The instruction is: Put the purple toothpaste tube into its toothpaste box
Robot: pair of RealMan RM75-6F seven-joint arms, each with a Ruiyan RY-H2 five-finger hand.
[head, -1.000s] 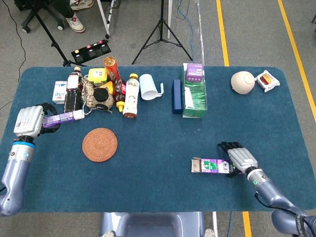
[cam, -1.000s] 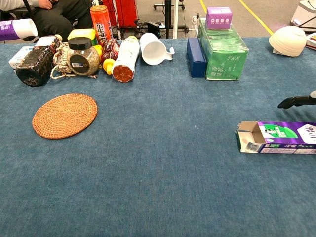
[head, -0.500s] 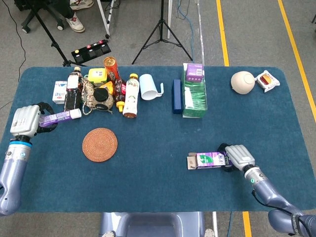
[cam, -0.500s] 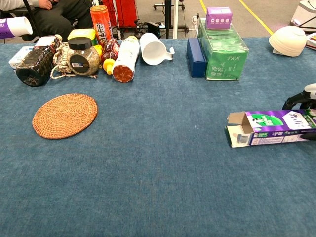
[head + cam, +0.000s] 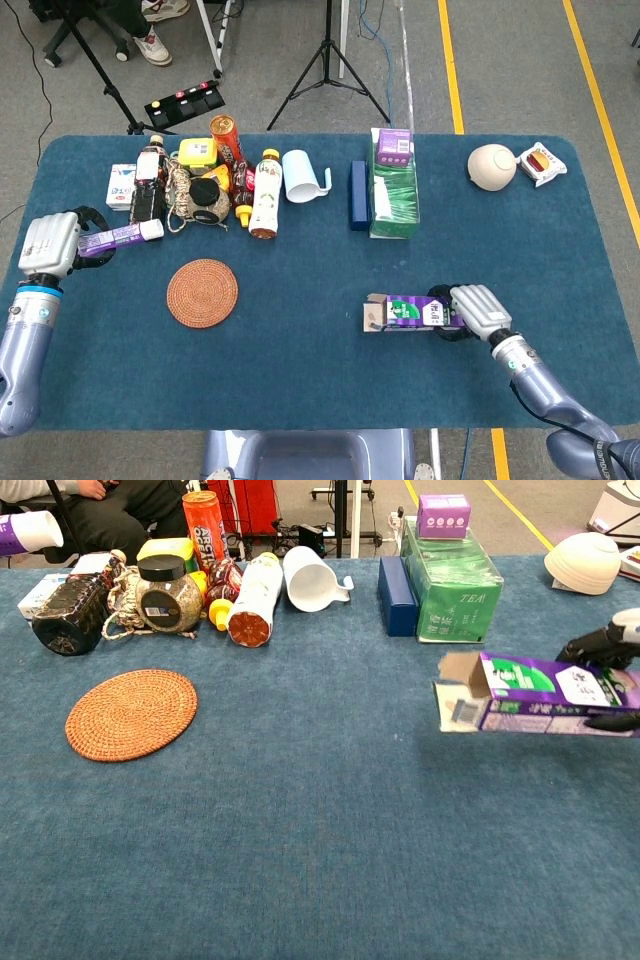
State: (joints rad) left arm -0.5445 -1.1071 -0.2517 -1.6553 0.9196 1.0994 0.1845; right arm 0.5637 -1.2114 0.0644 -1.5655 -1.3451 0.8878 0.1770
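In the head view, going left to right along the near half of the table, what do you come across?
left hand holding the purple toothpaste tube → woven coaster → toothpaste box → right hand gripping that box

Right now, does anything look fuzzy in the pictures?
In the chest view, the toothpaste box looks smeared, especially its open flap end, while the woven coaster and bottles stay sharp. In the head view, the box is only slightly soft; everything else looks crisp and evenly lit.
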